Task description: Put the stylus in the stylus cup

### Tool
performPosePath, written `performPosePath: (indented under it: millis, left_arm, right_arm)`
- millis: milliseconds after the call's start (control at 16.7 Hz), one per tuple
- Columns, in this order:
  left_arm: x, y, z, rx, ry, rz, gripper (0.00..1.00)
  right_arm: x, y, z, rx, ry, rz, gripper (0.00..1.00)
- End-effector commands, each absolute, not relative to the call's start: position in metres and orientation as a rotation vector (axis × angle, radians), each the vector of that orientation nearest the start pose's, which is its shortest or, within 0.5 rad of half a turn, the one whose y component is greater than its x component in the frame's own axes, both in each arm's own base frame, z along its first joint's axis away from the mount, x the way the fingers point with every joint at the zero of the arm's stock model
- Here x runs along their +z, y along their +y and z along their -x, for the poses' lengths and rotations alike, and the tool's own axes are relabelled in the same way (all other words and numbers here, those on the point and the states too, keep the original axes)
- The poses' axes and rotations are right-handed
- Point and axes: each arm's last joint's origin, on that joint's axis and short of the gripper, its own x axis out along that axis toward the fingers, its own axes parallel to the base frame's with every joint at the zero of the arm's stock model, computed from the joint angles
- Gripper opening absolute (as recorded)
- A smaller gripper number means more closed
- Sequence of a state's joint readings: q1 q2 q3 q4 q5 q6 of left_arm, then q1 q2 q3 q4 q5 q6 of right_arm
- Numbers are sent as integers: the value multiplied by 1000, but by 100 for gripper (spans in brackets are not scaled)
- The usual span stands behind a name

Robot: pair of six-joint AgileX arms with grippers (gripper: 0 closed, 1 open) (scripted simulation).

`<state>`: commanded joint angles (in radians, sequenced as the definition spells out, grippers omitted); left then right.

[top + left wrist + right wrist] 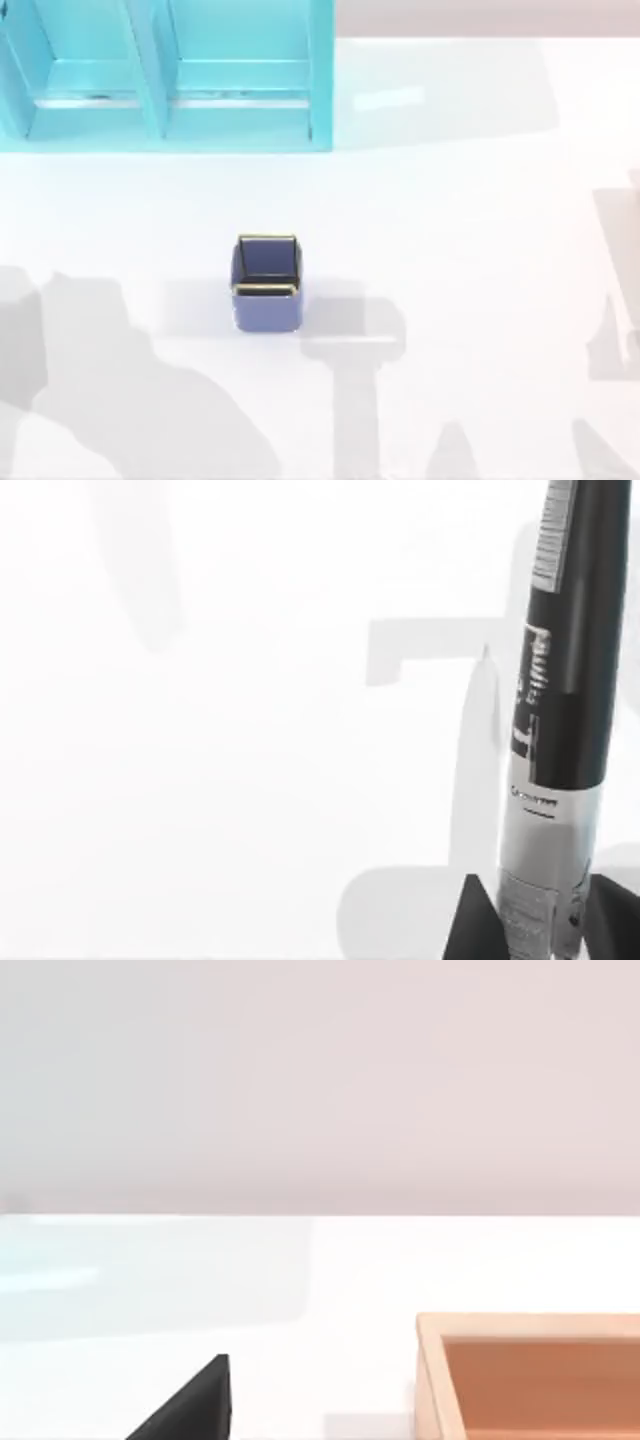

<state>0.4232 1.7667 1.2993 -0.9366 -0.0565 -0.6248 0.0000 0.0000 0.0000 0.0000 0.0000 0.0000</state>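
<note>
Top view: the stylus cup (267, 283) stands upright on the white tabletop (470, 250), a little left of centre, its gold-rimmed mouth open and nothing seen inside. Behind it, at the far left, sits a cyan shelf unit (165, 75). Arm shadows fall across the near part of the tabletop.

Left wrist view: the left gripper (535, 920) has its two black fingers (470, 925) closed on the stylus (560, 680), clamped at its silver-grey end. The dark shaft runs away from the fingers, clear of the tabletop, so the stylus is lifted and carried by the left arm. The cup is not seen from this camera, so I cannot tell how near the stylus is to it.

Right wrist view: one black finger (190, 1405) of the right gripper shows at the edge; whether the fingers are wide or narrow I cannot tell. An orange-brown tray (530, 1375) lies close by on the tabletop. This arm looks parked.

Progress, as judged: pick-up done. Left to do: carry over the cup, line up with the mouth, lower, release.
</note>
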Motion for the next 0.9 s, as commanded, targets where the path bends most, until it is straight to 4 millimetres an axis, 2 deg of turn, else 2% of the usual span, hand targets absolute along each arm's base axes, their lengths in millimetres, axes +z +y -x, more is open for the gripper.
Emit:
performPosePath:
  millis: [120,240,360,480,540,600,720,900]
  left_arm:
    - [196,72,-339,897,1173,546,0]
    - [190,-10,-352,917,1023,319,0]
    - [186,-93,-347,886,813,137,0]
    - [185,-167,-323,812,580,26,0]
    - [185,-198,-307,768,466,-2,0]
    - [186,-224,-289,722,362,-16,0]
    - [188,-262,-254,637,185,-20,0]
    - [191,-294,-216,548,11,-11,0]
  right_arm:
    - [160,-1,-106,0,0,0,100]
    - [160,-1,-106,0,0,0,100]
    - [160,-1,-106,0,0,0,100]
    - [160,-1,-106,0,0,0,100]
    - [160,-1,-106,0,0,0,100]
    - [160,-1,-106,0,0,0,100]
    - [160,-1,-106,0,0,0,100]
    - [160,-1,-106,0,0,0,100]
